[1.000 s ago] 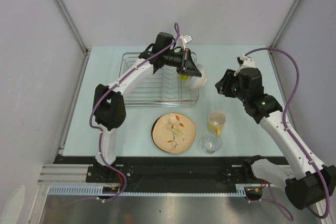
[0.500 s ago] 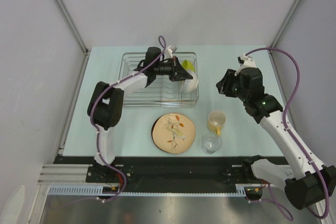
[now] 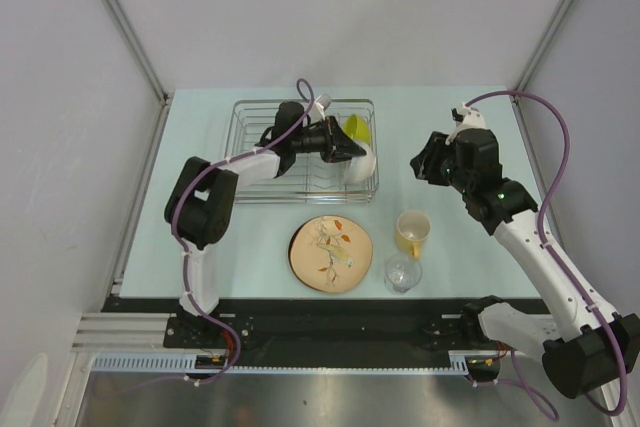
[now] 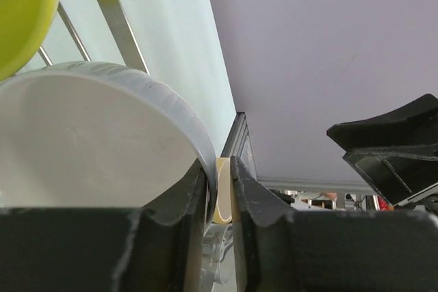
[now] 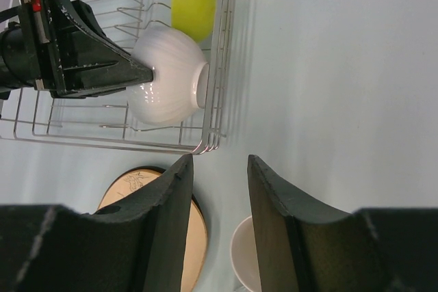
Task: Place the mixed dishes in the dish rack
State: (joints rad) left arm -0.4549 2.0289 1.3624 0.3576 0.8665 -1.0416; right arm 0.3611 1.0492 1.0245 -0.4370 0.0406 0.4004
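White bowl (image 3: 362, 160) now sits down inside the rack (image 3: 250, 117), on edge at its right end, just beside the green bowl (image 3: 356, 128); a second ago it hung higher, over the rack's right rim; so I judge the second bowl as good as loaded. Left jaws straddle the bowl's rim; the wrist view shows a sliver of gap on one side; whether they have let go I cannot tell. Right jaws apart, empty, above the worktop (image 3: 450, 117) right of the rack, unmoved. Plate (image 3: 331, 254), mug (image 3: 412, 233) and glass (image 3: 403, 273) wait where they were, not yet loaded.
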